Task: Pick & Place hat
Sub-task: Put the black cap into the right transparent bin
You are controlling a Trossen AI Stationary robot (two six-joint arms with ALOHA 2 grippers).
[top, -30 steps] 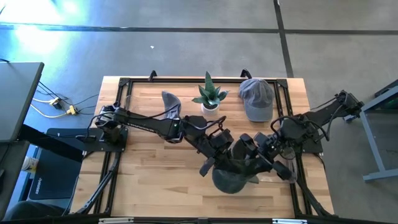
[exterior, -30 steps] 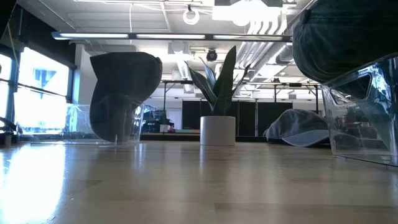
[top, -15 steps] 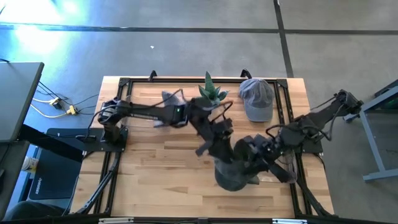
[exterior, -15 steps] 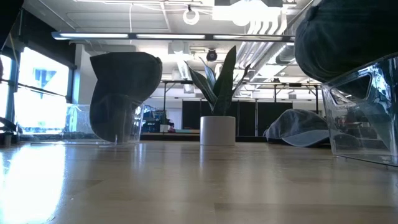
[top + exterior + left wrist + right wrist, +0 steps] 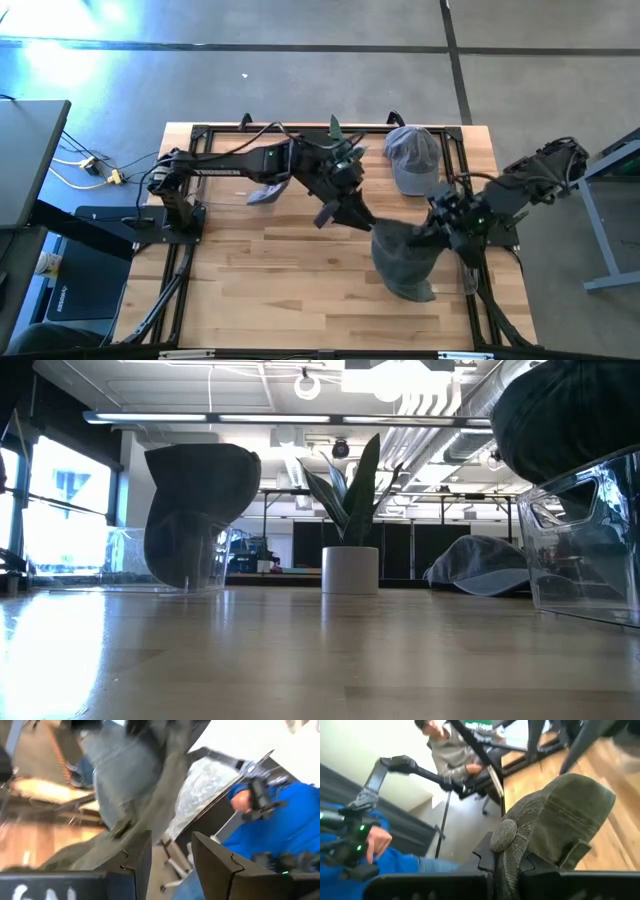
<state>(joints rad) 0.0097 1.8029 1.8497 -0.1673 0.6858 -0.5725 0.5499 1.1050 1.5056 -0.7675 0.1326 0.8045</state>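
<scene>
The dark olive hat (image 5: 400,262) is at the table's near right, above a clear stand (image 5: 585,550); its crown (image 5: 565,420) shows at the top right of the low view. My right gripper (image 5: 432,235) is shut on it from the right. My left gripper (image 5: 358,217) is open just to the hat's left, and olive cloth (image 5: 145,800) runs past one finger in the left wrist view. A light grey cap (image 5: 412,160) lies on the table at the far right. Another dark hat (image 5: 270,165) rests on a clear stand at the far left. My right gripper pinches the olive hat's cloth between its two fingers at the crown, just below the top button (image 5: 507,827). The fingers come in from the table's right. The rest of the hat (image 5: 570,815) reaches out ahead of the fingers. My left gripper: I cannot tell whether it touches the cloth beside it.
A potted plant (image 5: 337,152) in a white pot (image 5: 350,570) stands at the far middle. A black frame (image 5: 200,135) runs round the tabletop. Bare wood lies at the near left. People show beyond the table, one with a blue sleeve (image 5: 280,820).
My left gripper has drawn back from the olive hat, toward the table's far edge. My right gripper has pulled toward the table's far edge and slightly right, and the hat has shifted rightward with it and stretched from a round shape into a longer one.
</scene>
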